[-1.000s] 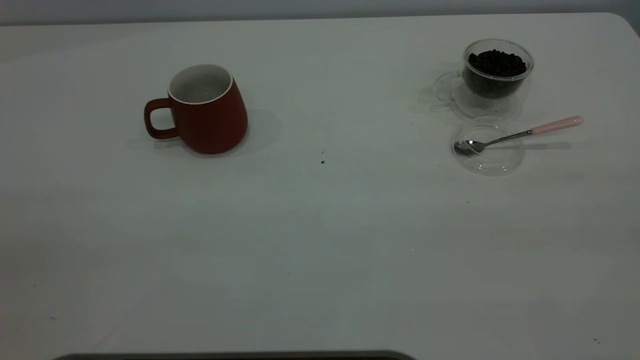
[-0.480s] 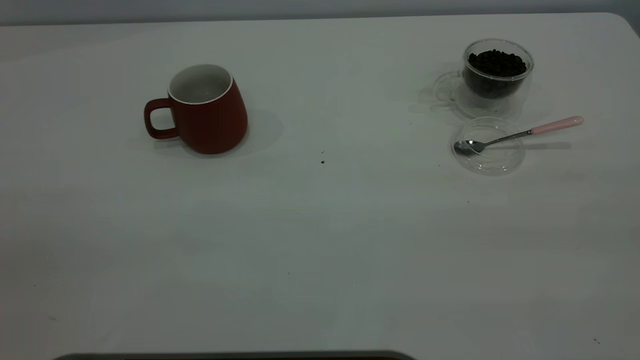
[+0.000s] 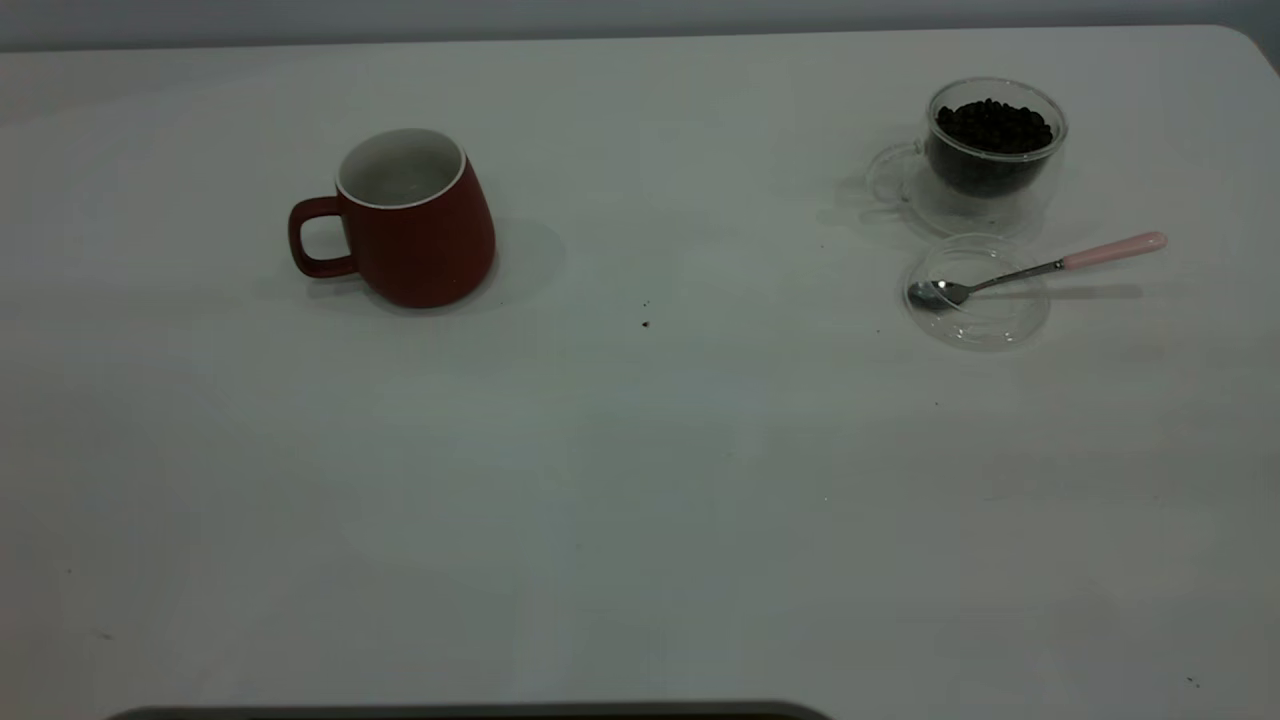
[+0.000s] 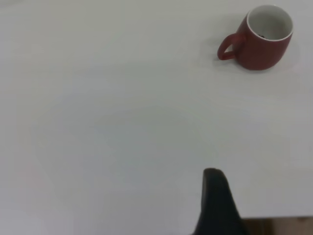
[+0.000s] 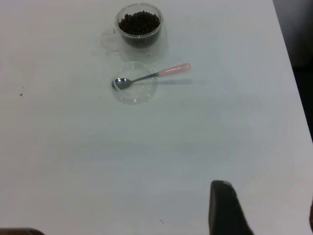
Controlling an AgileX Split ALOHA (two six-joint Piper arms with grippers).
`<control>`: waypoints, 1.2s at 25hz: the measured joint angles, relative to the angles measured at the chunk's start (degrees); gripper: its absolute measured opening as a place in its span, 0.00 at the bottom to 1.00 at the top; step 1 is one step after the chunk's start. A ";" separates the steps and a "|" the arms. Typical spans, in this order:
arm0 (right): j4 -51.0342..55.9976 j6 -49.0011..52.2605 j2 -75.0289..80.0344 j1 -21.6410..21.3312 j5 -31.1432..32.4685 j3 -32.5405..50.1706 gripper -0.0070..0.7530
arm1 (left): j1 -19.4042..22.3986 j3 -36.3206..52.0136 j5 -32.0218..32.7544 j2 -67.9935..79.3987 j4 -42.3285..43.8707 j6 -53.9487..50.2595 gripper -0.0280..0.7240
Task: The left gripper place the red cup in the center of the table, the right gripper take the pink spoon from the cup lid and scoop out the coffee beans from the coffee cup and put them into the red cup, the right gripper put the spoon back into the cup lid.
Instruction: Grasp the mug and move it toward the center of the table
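Observation:
The red cup (image 3: pixel 415 225) stands upright on the left half of the table (image 3: pixel 640 480), handle to the left; it also shows in the left wrist view (image 4: pixel 261 41). The coffee cup (image 3: pixel 990 150) holds coffee beans (image 3: pixel 993 125) at the far right. In front of it lies the cup lid (image 3: pixel 985 315) with the pink spoon (image 3: pixel 1040 268) resting across it, bowl in the lid. Neither arm shows in the exterior view. My left gripper (image 4: pixel 264 183) hangs far from the red cup, one finger (image 4: pixel 215 196) showing. My right gripper (image 5: pixel 266 196) is open and empty, well short of the spoon (image 5: pixel 151 76).
A few dark specks (image 3: pixel 645 322) lie near the table's middle. The table's right edge (image 5: pixel 288 63) runs well to the right of the coffee cup and lid in the right wrist view. A dark strip (image 3: pixel 470 712) lies along the near edge.

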 joint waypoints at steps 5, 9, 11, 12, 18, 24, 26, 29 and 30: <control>0.00 0.00 -0.18 0.00 0.00 0.00 0.59 | 0.00 -2.63 -9.21 19.30 0.01 0.00 0.75; 0.00 0.00 -0.29 0.00 0.00 0.00 0.59 | 0.00 -8.27 -11.36 34.24 0.08 0.13 0.75; 0.00 0.00 -0.29 0.00 0.00 0.00 0.59 | 0.00 -11.41 -11.68 40.96 0.12 1.27 0.75; 0.00 0.00 -0.29 0.00 0.00 0.00 0.59 | 0.00 -12.74 -11.82 44.49 0.12 2.14 0.75; 0.00 0.00 -0.29 0.00 0.00 0.00 0.59 | 0.00 -21.61 -13.36 62.90 0.12 7.37 0.75; 0.00 0.00 -0.29 0.00 0.00 0.00 0.59 | -0.96 -32.44 -15.67 79.96 0.00 14.68 0.75; 0.00 0.00 -0.29 0.00 0.00 0.00 0.59 | -2.51 -36.25 -15.78 85.40 0.00 18.18 0.75; 0.00 0.00 -0.29 0.00 0.00 0.00 0.59 | -5.55 -40.63 -16.02 91.88 0.00 26.32 0.75; 0.00 0.00 -0.29 0.00 0.00 0.00 0.59 | -6.60 -41.50 -16.10 93.67 0.00 29.58 0.75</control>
